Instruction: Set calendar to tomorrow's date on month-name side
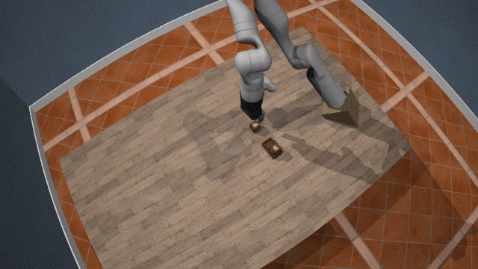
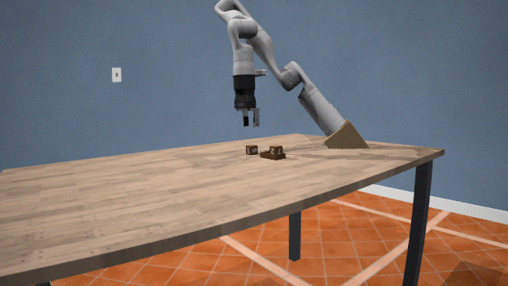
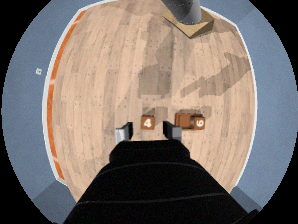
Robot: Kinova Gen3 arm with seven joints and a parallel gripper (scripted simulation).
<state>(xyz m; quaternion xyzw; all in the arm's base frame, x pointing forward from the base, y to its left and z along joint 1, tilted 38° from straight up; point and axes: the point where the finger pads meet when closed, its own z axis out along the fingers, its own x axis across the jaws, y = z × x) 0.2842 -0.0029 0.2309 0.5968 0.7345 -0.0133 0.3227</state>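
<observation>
Hanging well above the wooden table [image 2: 159, 191], the gripper [image 2: 250, 117] — fingers spread to their widest, nothing between them, pointing straight down. Directly beneath it, standing alone on the bare boards: one calendar cube [image 2: 252, 149], a white 4 on its top face. Just beside that cube, on the side toward the arm's wedge-shaped base [image 2: 346, 137], but not touching: the dark brown tray [image 2: 272, 156], lying flat. Seated in the tray, the second cube [image 2: 275, 150], set toward one end, its top digit reading 6 from the top view; the other end of the tray floor [image 1: 267, 143] left bare. A narrow strip of table showing between loose cube and tray.

Open air on every side of the fingers, no contact with either cube. Both cubes and the tray far from the table's edges — the nearest being the far edge behind the tray. Broad stretches of planks running from the tray toward the near and left edges. Arm links [image 2: 313, 99] slanting up from the base, off to one side of the tray.
</observation>
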